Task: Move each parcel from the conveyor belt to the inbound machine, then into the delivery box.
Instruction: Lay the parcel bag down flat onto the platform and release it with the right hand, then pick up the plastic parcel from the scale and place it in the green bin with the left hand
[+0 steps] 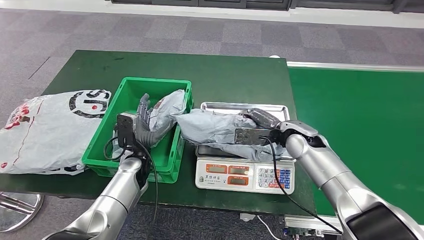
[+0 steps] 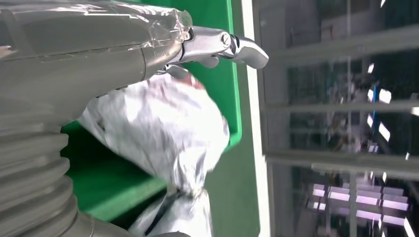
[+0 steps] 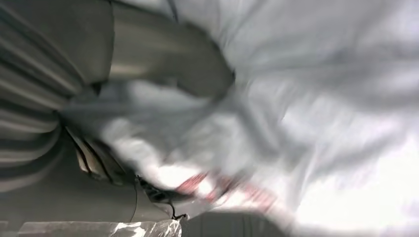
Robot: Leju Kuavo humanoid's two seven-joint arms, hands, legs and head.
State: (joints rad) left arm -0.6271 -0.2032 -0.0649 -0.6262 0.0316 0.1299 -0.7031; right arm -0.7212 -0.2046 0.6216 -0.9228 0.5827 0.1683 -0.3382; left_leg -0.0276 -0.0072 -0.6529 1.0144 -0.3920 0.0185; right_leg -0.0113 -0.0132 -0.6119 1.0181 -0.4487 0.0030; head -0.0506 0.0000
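Note:
A crumpled grey parcel [image 1: 215, 129] lies across the steel tray [image 1: 227, 106] of the weighing scale [image 1: 245, 174]. Its far end [image 1: 169, 107] hangs over the rim into the green crate [image 1: 131, 90]. My right hand [image 1: 257, 125] rests on the parcel on the tray, and the right wrist view has the bunched grey parcel [image 3: 296, 123] pressed against the palm. My left hand [image 1: 142, 119] stands inside the crate with its fingers up and spread, beside the parcel's end. In the left wrist view, a finger [image 2: 217, 43] reaches past the grey parcel [image 2: 163, 128] and grips nothing.
A large white plastic bag [image 1: 47, 131] with a black logo lies on the dark green table [image 1: 225, 75], left of the crate. The green conveyor belt [image 1: 360, 125] runs along the right. Grey carpet lies beyond the table.

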